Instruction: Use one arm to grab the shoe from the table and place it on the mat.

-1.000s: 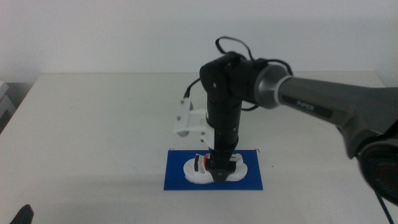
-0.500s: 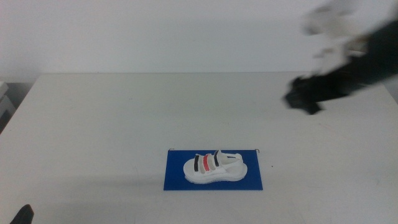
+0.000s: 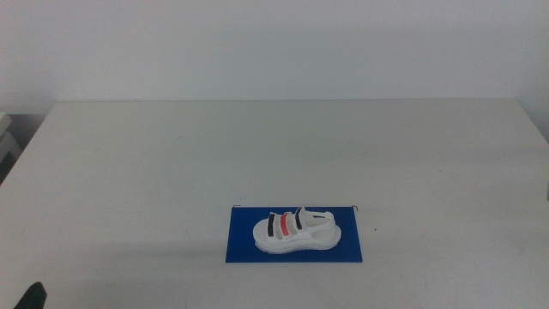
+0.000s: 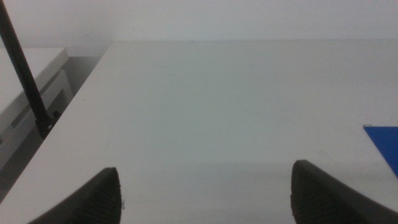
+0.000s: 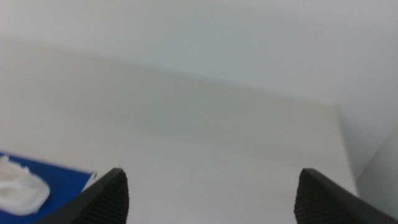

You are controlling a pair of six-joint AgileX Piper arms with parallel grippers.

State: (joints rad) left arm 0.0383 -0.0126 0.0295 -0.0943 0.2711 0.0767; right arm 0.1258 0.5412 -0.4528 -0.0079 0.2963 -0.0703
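The white shoe [image 3: 296, 232] with black and red straps lies on its sole on the dark blue mat [image 3: 243, 249], near the front of the white table [image 3: 171, 154]. Neither arm reaches over the table in the middle view. My right gripper [image 5: 211, 186] is open and empty, well back from the shoe [image 5: 18, 190] and the mat [image 5: 65, 179], which show at the edge of its wrist view. My left gripper [image 4: 204, 183] is open and empty, low over bare table, with a corner of the mat [image 4: 384, 144] to one side. Its tip shows at the middle view's bottom left corner [image 3: 31, 297].
A thin black rod [image 4: 22, 68] and a pale grey unit [image 4: 31, 87] stand beside the table's edge in the left wrist view. A pale object [image 3: 7, 137] sits off the table's left side in the middle view.
The right arm let go of the shoe, rose and pulled away to the right, out of the middle view. The shoe stays on the mat.
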